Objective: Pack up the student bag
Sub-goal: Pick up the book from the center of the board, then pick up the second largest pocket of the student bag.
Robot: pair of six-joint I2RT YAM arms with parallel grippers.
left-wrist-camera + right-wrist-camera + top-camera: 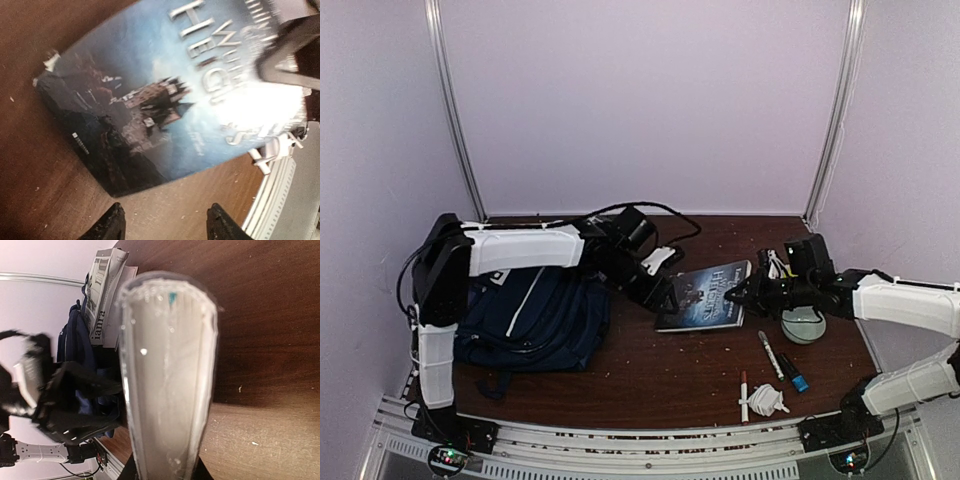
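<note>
The navy student bag (535,315) lies at the left of the table under my left arm. It also shows in the right wrist view (75,340). A book with a dark blue castle cover (705,295) lies right of it at mid-table. My right gripper (745,290) is shut on the book's right edge, and its page edge (167,380) fills the gap between my fingers (165,475). My left gripper (660,290) is open and empty at the book's left corner. In the left wrist view it (165,222) hovers over bare wood just short of the cover (165,100).
A pale round bowl (804,325) sits under my right wrist. Two markers (770,353), (793,373), a thin pen (744,393) and a white crumpled item (770,400) lie at the front right. A folded newspaper (102,295) lies by the bag.
</note>
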